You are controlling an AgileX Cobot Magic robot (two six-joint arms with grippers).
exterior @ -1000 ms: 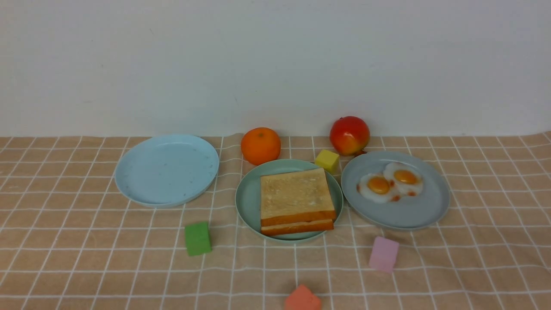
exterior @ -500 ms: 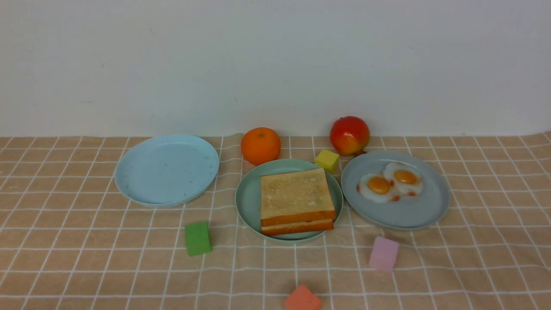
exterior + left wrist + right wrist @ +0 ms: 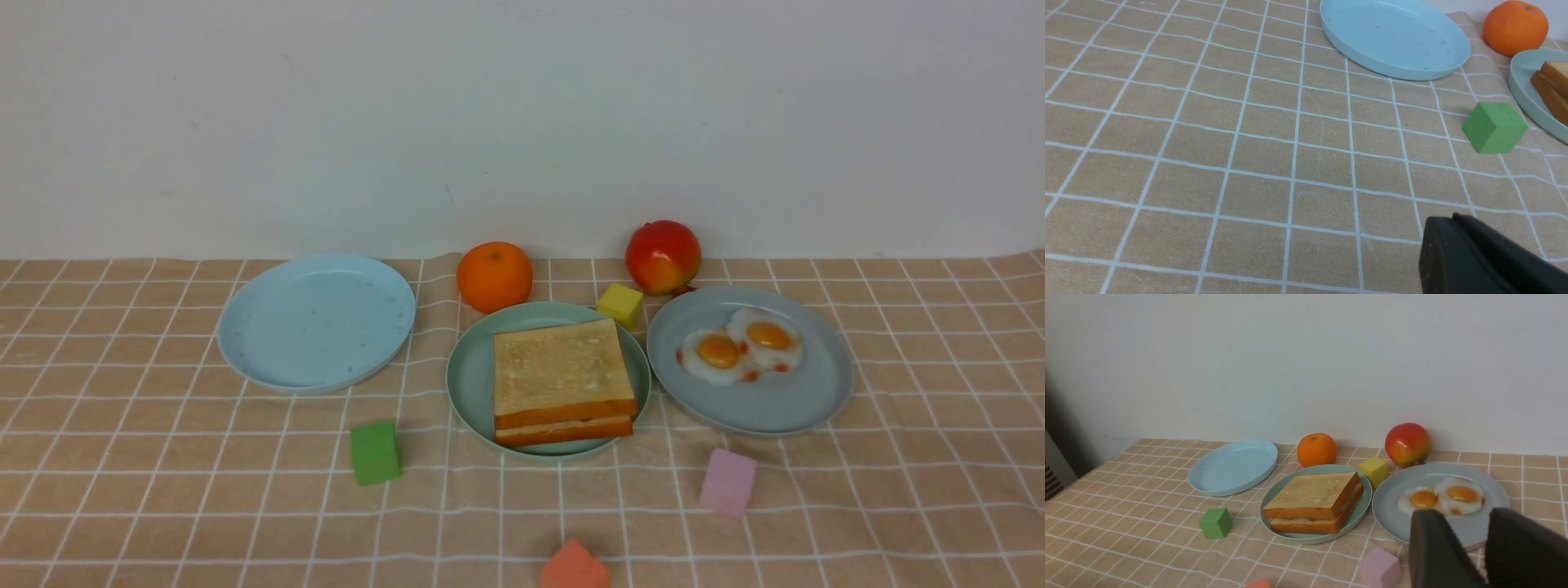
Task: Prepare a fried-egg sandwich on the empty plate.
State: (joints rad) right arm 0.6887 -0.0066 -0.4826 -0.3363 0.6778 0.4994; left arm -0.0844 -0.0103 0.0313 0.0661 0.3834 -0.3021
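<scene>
Near the middle of the checked tablecloth [image 3: 163, 457], on the mint-green plate [image 3: 471, 377], lie the stacked toast slices [image 3: 562, 371], flat, crust edges facing the near edge, the stack turned slightly askew. No long axis: they are square. The left gripper [image 3: 1457, 249] is clenched, empty. The right gripper [image 3: 1484, 539] hangs parted, grasping nothing.

- Sky-blue plate [image 3: 317, 321] on checked cloth [image 3: 147, 490], far left.
- Orange [image 3: 494, 276] and apple [image 3: 663, 256] near back wall [image 3: 522, 122].
- Yellow cube [image 3: 620, 304] just below apple.
- Grey-blue plate [image 3: 808, 400] right, bearing joined eggs [image 3: 741, 345].
- Green cube [image 3: 375, 452], pink cube [image 3: 727, 482], red block [image 3: 574, 567] toward front.
</scene>
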